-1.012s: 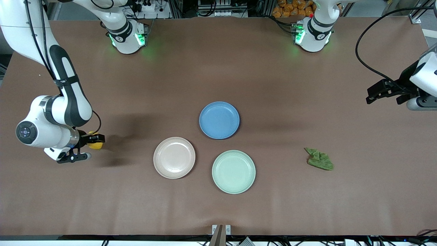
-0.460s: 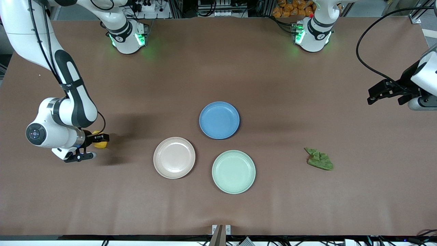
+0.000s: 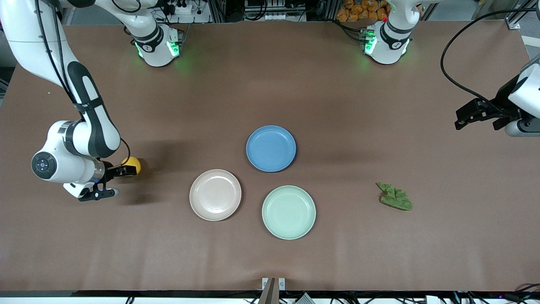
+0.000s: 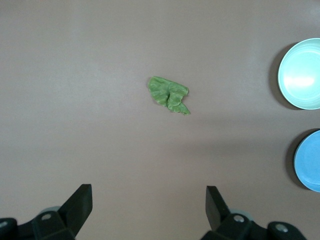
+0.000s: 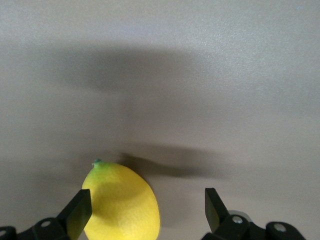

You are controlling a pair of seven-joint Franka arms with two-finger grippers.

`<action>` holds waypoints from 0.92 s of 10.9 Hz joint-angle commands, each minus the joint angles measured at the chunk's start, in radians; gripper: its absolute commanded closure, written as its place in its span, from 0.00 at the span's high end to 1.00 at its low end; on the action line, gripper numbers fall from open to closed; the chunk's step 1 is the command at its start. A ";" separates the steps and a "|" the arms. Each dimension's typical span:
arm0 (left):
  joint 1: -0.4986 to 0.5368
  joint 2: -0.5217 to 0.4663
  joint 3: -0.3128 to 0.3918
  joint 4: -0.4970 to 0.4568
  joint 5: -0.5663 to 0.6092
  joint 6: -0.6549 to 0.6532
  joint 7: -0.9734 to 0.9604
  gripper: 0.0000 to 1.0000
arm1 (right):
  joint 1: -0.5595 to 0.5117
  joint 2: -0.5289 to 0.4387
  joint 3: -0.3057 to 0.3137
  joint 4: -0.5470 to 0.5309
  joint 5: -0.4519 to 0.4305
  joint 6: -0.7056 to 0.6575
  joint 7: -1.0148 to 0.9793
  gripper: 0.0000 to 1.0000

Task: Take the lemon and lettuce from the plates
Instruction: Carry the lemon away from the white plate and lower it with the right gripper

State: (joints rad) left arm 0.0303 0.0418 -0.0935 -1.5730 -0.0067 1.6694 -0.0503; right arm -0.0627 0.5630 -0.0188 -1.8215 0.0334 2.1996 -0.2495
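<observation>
Three plates sit mid-counter: the mint green plate nearest the front camera, then the beige-pink plate, the blue plate farthest. The lettuce lies on the bare counter toward the left arm's end. The right gripper, fingers spread, has the lemon loose on the counter at one fingertip. The left gripper waits, fingers wide, holding nothing.

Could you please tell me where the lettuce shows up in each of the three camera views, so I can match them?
Front view: the lettuce lies on the bare table, toward the left arm's end, beside the green plate.
Left wrist view: the lettuce sits near the middle, on bare table.
Right wrist view: not in it.
Shared landmark: the green plate shows in the front and left wrist views.
</observation>
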 commanded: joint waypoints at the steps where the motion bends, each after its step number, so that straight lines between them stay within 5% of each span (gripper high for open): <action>1: 0.003 -0.022 -0.006 -0.019 0.025 0.010 -0.002 1.00 | -0.012 -0.008 0.013 0.007 0.003 -0.007 -0.005 1.00; 10: 0.005 -0.037 -0.031 -0.021 0.022 -0.003 -0.005 1.00 | -0.039 -0.095 0.010 0.110 0.029 -0.188 -0.007 1.00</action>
State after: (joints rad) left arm 0.0287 0.0380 -0.1116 -1.5729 -0.0066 1.6708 -0.0503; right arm -0.0734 0.5305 -0.0224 -1.7029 0.0515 2.0483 -0.2494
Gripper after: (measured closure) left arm 0.000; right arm 0.000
